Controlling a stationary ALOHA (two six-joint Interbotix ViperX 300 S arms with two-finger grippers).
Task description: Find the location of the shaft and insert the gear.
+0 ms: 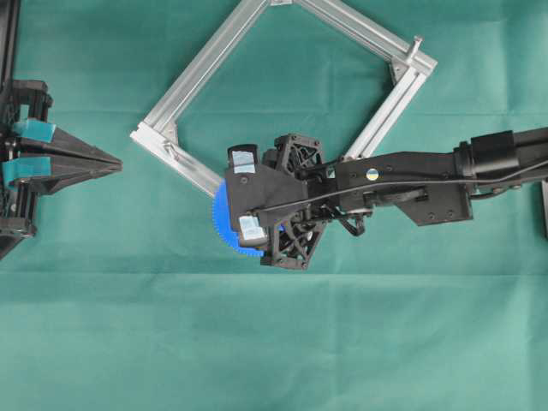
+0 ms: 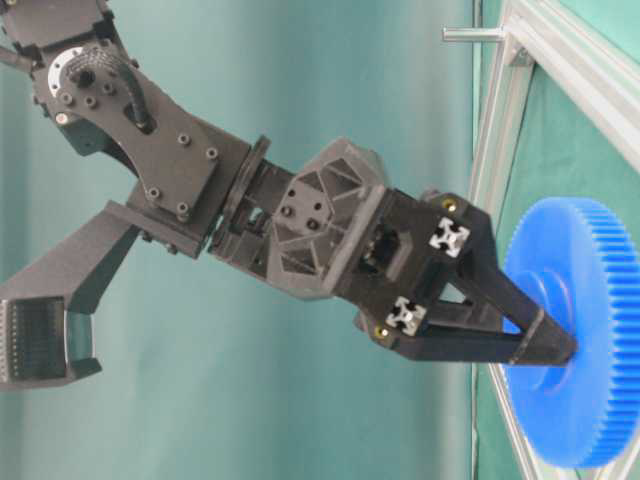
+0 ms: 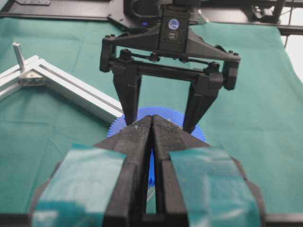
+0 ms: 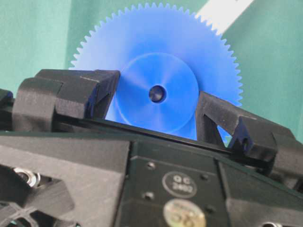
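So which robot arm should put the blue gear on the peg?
The right one, probably. Its gripper already clamps the blue gear by the hub, beside the frame. The left gripper is shut, empty and far off.

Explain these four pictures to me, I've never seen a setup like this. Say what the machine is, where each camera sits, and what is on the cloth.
This is a two-armed robot over a green cloth. One picture looks down from overhead, one looks from table level, and one camera rides on each wrist. The right gripper grips the raised hub of a blue toothed gear between its fingers, at the lower corner of a square aluminium frame. A silver pin stands on the frame's right corner. The left gripper hangs at the left edge, shut and empty.
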